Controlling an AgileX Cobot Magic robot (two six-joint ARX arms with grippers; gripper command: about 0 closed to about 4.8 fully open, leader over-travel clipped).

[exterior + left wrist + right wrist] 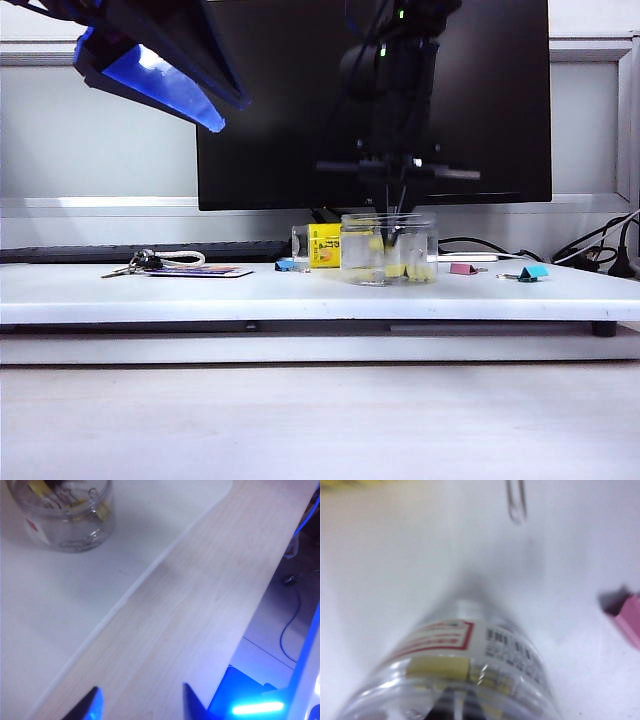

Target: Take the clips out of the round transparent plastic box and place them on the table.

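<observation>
Right claw [398, 238]: reaches down inside the round transparent plastic box [389, 249]; we read its jaws as drawn together, but whether they pinch a clip we cannot tell, since the wrist view blurs at the mouth.
Left claw [141, 701]: jaws partly open, empty, held high at the left, off the counter's front edge.
Clips [410, 268]: pale-yellow pieces lie at the box bottom; the left wrist view shows several more with wire handles inside.
Box position: stands on the counter [200, 295] mid-span, in front of the monitor [480, 100].
Progress: we see no yellow clip laid out on the counter; we judge the unloading barely begun.
Open room: bare counter in front of the box; keys [140, 263] far left, pink clip [463, 268] and teal clip [532, 272] to the right, yellow-labelled bottle [318, 246] just beside.
</observation>
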